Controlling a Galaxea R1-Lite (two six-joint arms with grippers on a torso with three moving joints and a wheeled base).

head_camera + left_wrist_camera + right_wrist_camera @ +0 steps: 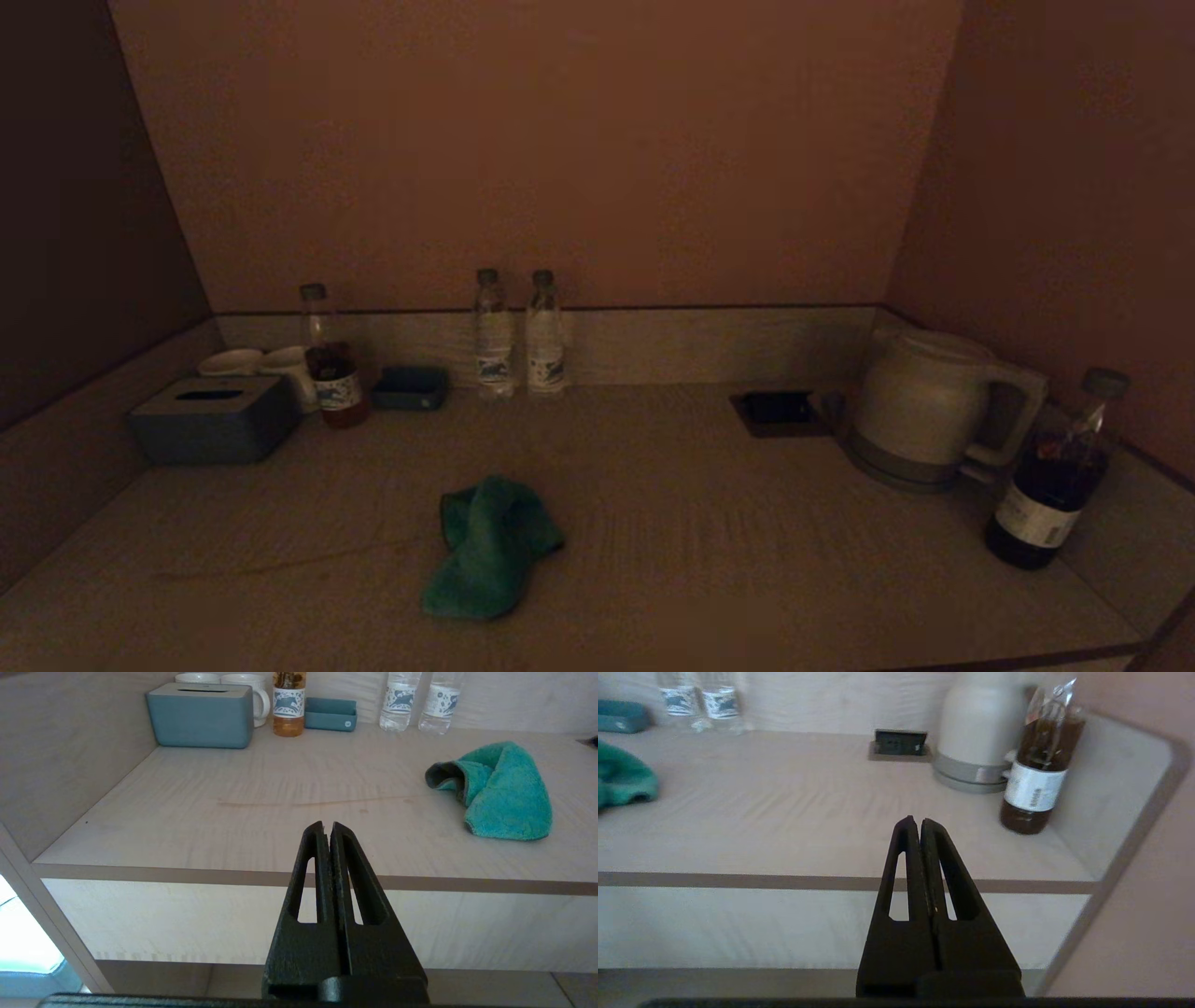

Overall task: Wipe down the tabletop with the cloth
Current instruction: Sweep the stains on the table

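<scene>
A crumpled teal cloth [490,546] lies on the light wooden tabletop [709,551], near its front middle. It also shows in the left wrist view [500,793] and at the edge of the right wrist view [621,781]. A thin brownish streak [308,803] runs across the tabletop left of the cloth. My left gripper [328,825] is shut and empty, held off the table's front edge, left of the cloth. My right gripper [915,820] is shut and empty, off the front edge to the right. Neither gripper shows in the head view.
At the back left stand a blue tissue box [213,418], white cups [280,366], a tea bottle [331,369] and a small blue tray [411,387]. Two water bottles [518,336] stand at the back middle. A socket [780,411], white kettle [924,411] and dark bottle [1055,476] are on the right. Walls close three sides.
</scene>
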